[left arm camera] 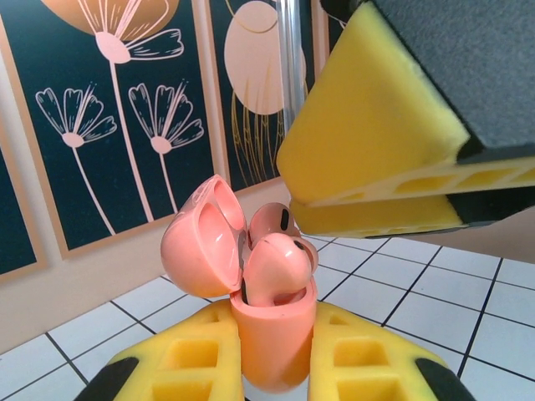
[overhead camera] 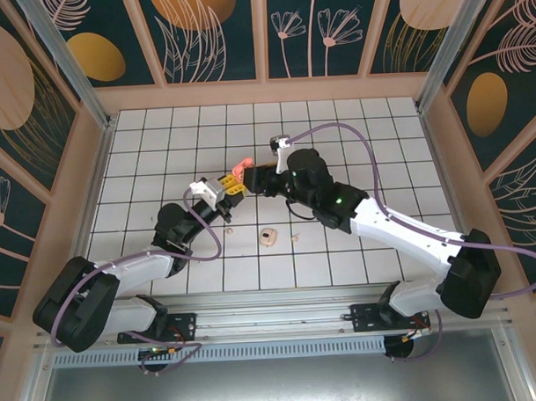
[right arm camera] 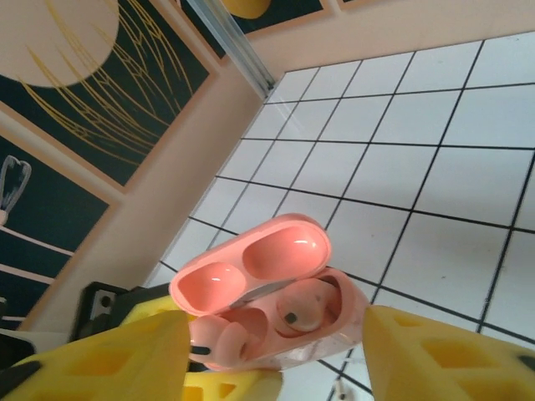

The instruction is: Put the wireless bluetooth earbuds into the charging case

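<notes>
Left gripper (overhead camera: pixel 232 184) is clamped on the pink charging case (left arm camera: pixel 272 334) — long axis roughly level, lid tipped toward ten o'clock, earbuds (left arm camera: pixel 280 255) seated; right gripper (right arm camera: pixel 276 359) is held apart, empty.

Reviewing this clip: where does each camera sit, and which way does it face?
Top external: above and behind the bases, looking down on the tiled table; left arm and right arm show, left gripper and right gripper close together mid-table.
Left wrist: on the left arm, looking along its own yellow fingers toward the patterned wall.
Right wrist: on the right arm, looking down past its own yellow fingers at the table.
Shared: both wrist views show the open pink charging case, earbuds inside.
</notes>
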